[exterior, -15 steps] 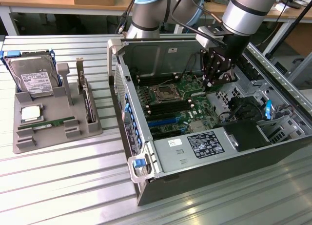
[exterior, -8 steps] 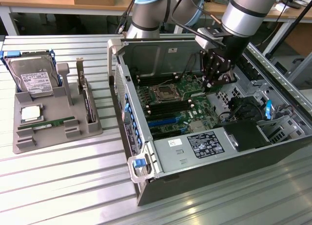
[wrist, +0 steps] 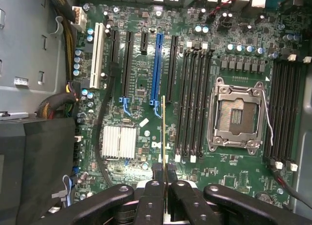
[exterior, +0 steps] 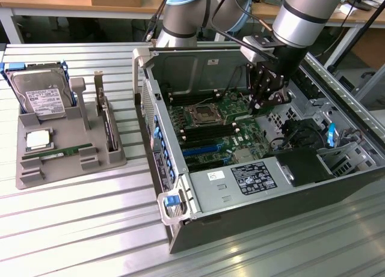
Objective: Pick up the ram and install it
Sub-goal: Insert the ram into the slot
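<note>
Ram (wrist: 163,132) being held edge-on above the motherboard (wrist: 146,83).
Gripper (wrist: 164,178) is pinching it with fingers nearly closed, and is hanging inside the open computer case (exterior: 180,229), between the blue slot (wrist: 158,64) and the black memory slots (wrist: 192,98).

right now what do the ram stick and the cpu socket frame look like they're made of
The ram, clamped edge-on in the claw, looks like thin circuit board with a yellowish edge; exact material unclear. The cpu socket frame looks like bare metal: silvery with bright reflections.
</note>
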`<act>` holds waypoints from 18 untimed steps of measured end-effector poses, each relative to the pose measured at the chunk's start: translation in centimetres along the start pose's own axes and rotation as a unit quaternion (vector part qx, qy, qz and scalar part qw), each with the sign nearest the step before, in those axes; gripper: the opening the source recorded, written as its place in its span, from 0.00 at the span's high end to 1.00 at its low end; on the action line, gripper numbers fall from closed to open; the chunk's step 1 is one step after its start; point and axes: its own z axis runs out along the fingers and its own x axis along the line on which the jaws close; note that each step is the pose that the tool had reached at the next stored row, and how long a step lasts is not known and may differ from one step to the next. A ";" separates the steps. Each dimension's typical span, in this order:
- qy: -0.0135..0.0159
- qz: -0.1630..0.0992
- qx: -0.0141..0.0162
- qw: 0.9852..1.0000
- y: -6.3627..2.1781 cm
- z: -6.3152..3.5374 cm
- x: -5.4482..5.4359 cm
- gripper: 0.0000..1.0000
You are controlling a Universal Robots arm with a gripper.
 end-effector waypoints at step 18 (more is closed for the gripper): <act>0.000 0.000 0.000 1.000 -0.03 0.69 0.0 0.88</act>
